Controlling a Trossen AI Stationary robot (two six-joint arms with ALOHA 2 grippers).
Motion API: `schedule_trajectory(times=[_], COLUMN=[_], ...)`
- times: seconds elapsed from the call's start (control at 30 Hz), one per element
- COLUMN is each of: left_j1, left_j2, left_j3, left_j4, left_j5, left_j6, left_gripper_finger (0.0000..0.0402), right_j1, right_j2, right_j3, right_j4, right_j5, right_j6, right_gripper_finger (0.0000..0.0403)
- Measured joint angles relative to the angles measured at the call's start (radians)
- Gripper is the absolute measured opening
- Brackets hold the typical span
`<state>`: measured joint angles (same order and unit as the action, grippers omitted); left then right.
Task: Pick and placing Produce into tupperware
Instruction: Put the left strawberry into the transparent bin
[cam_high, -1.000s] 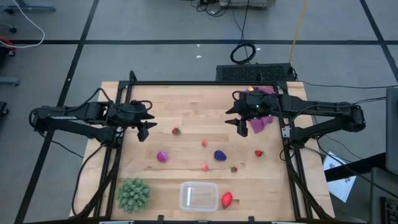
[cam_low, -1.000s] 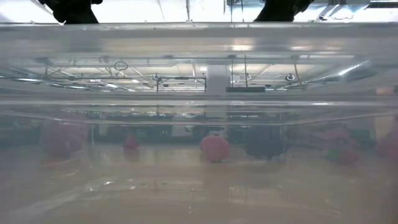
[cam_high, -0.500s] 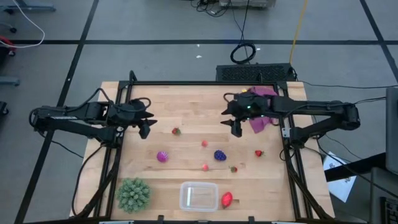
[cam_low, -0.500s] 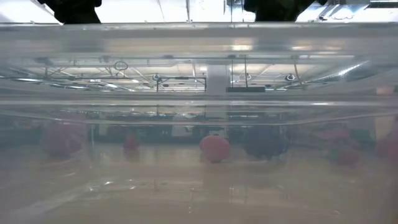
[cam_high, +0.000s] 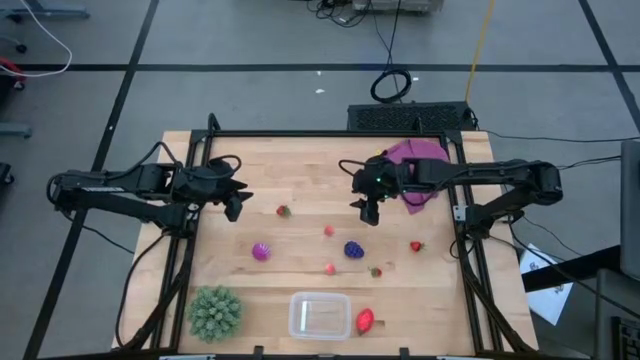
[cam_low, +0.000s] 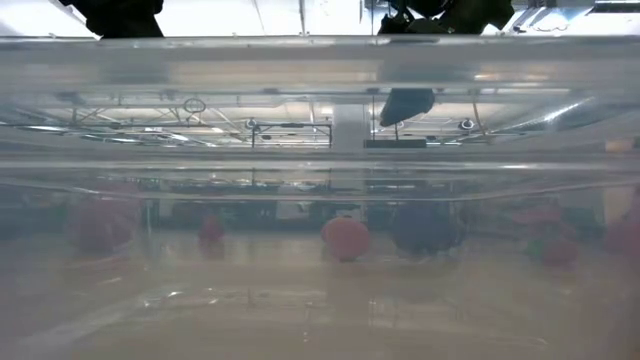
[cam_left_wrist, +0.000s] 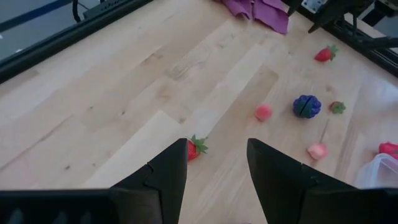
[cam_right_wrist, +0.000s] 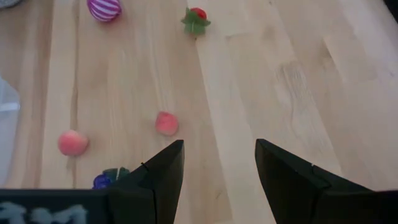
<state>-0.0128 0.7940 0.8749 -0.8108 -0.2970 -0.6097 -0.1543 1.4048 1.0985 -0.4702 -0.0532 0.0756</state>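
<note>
Both hands empty, nothing picked yet. Right hand (cam_high: 367, 212) is out over the middle of the tabletop (cam_high: 300, 170), fingers parted with a clear gap and nothing between them; it hangs above bare wood with a pink piece (cam_high: 328, 230) and the dark purple grape bunch (cam_high: 354, 249) nearest it. Left hand (cam_high: 236, 206) sits over the left part of the tabletop, fingers likewise parted and empty, with a small strawberry (cam_left_wrist: 196, 148) just ahead of its fingertips.

Step in hand (my reading): approach for a first pick by the right arm. To do it well: settle on one piece, centre the gap over it in the wrist view, then come straight down. The pink pieces are tiny and round, so they will likely roll if a finger nudges them first; close squarely on the middle.

Other produce, all loose on the wood and well apart: magenta ball (cam_high: 261, 251), second pink piece (cam_high: 329, 268), strawberries at (cam_high: 417, 246) and (cam_high: 375, 271), and a large strawberry (cam_high: 365, 320) just beside the box.

Container: clear tupperware (cam_high: 320, 315) at the near edge, lid off, nothing in it. Spiky green ball (cam_high: 214, 312) stands beside it (not produce). Purple cloth (cam_high: 418, 170) lies at the far right.
</note>
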Motion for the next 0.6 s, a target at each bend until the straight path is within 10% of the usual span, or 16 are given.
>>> schedule_trajectory(times=[0.6], left_j1=[0.000], left_j2=[0.000], left_j3=[0.000], left_j4=[0.000], left_j5=[-0.001], left_j6=[-0.024], left_gripper_finger=[0.0172], right_j1=[0.026], right_j2=[-0.002], right_j3=[0.000], right_j4=[0.048], right_j5=[0.000], right_j6=[0.012], right_gripper_finger=[0.0187])
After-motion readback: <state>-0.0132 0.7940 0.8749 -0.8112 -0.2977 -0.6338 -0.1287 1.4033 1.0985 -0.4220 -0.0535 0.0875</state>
